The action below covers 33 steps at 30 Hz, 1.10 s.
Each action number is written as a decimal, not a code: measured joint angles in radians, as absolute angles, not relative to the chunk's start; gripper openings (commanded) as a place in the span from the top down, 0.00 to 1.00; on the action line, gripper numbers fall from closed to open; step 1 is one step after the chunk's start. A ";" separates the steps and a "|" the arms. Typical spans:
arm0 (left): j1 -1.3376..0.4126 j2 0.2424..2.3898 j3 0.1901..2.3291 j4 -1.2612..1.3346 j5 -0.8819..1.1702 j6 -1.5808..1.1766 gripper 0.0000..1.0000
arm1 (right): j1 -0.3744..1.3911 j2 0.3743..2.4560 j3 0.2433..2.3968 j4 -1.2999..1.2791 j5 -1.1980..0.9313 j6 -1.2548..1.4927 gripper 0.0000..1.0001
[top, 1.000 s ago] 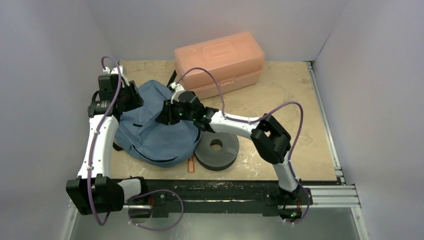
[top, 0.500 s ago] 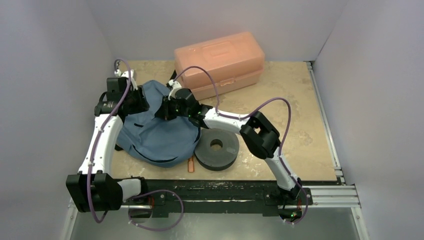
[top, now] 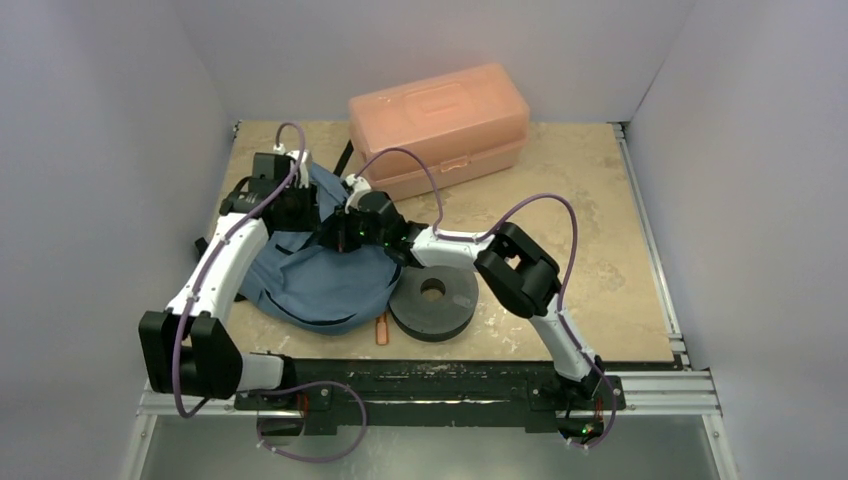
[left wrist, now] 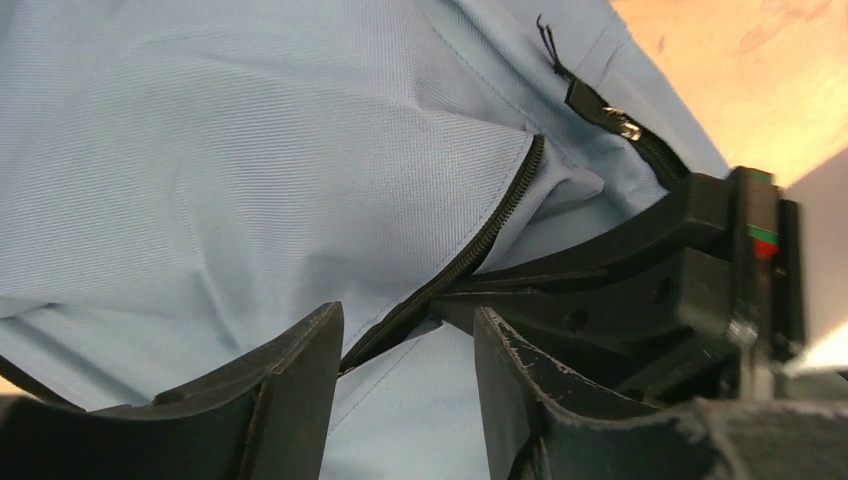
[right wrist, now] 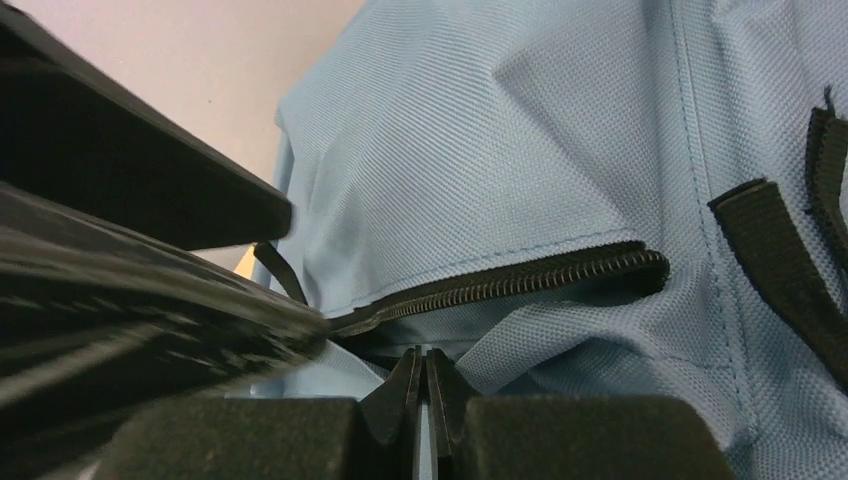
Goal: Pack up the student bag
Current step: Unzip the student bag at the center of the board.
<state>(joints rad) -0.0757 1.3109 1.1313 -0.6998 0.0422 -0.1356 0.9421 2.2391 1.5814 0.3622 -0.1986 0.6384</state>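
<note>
Student bag (top: 320, 285): right hand (right wrist: 420, 368) pinching fabric, left hand (left wrist: 408, 318) spread over zipper (left wrist: 485, 245).

Soft even light; blurred wrist-view foregrounds

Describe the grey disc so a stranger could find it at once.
From the salmon-pink box at the back, come toward the near edge. The disc lies flat right of the blue backpack: round, dark grey, with a centre hole.

No text, label or number is legible, even on the student bag (top: 320, 285).
</note>
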 measured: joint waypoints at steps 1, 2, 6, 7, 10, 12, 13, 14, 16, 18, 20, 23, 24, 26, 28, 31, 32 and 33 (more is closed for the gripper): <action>-0.087 1.329 1.133 -0.704 0.031 -0.133 0.46 | 0.941 2.239 1.581 0.367 -0.201 0.641 0.94; -0.097 1.345 1.136 -0.706 0.019 -0.132 0.43 | 0.941 2.239 1.580 0.373 -0.202 0.645 0.94; -0.146 1.425 1.148 -0.715 -0.078 -0.112 0.41 | 0.938 2.239 1.552 0.412 -0.204 0.664 0.94; -0.154 1.434 1.148 -0.715 -0.101 -0.110 0.39 | 0.937 2.239 1.547 0.418 -0.205 0.670 0.94; -0.183 1.451 1.151 -0.718 -0.173 -0.099 0.28 | 0.934 2.239 1.531 0.446 -0.213 0.689 0.94; -0.201 1.462 1.160 -0.721 -0.219 -0.088 0.26 | 0.931 2.239 1.516 0.463 -0.221 0.701 0.94; -0.209 1.469 1.165 -0.721 -0.241 -0.084 0.26 | 0.930 2.238 1.509 0.472 -0.224 0.706 0.94; -0.214 1.475 1.170 -0.723 -0.258 -0.084 0.28 | 0.929 2.238 1.502 0.479 -0.225 0.708 0.94; -0.224 1.493 1.181 -0.723 -0.297 -0.081 0.34 | 0.928 2.231 1.488 0.486 -0.225 0.714 0.94; -0.226 1.510 1.193 -0.725 -0.324 -0.077 0.43 | 0.928 2.207 1.465 0.477 -0.221 0.714 0.93; -0.226 1.523 1.211 -0.744 -0.337 -0.067 0.55 | 0.929 2.162 1.427 0.441 -0.212 0.702 0.91; -0.226 1.528 1.248 -0.778 -0.345 -0.063 0.71 | 0.942 2.041 1.335 0.332 -0.150 0.653 0.82; -0.226 1.526 1.261 -0.786 -0.344 -0.058 0.75 | 0.951 2.002 1.311 0.300 -0.133 0.636 0.78; -0.227 1.522 1.273 -0.793 -0.344 -0.054 0.85 | 0.994 1.882 1.245 0.212 -0.058 0.589 0.70; -0.227 1.518 1.273 -0.798 -0.342 -0.042 0.92 | 1.048 1.787 1.196 0.154 0.001 0.561 0.64; -0.227 1.518 1.273 -0.802 -0.330 -0.033 0.95 | 1.146 1.665 1.126 0.067 0.075 0.549 0.55; -0.226 1.518 1.273 -0.802 -0.326 -0.032 0.95 | 1.171 1.643 1.111 0.041 0.090 0.553 0.52; -0.226 1.518 1.273 -0.803 -0.322 -0.031 0.95 | 1.201 1.628 1.100 0.009 0.105 0.564 0.48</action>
<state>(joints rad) -0.2264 1.5181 1.2728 -0.8028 -0.3218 -0.0315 1.2015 1.6279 1.1000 0.0086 0.1051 0.5640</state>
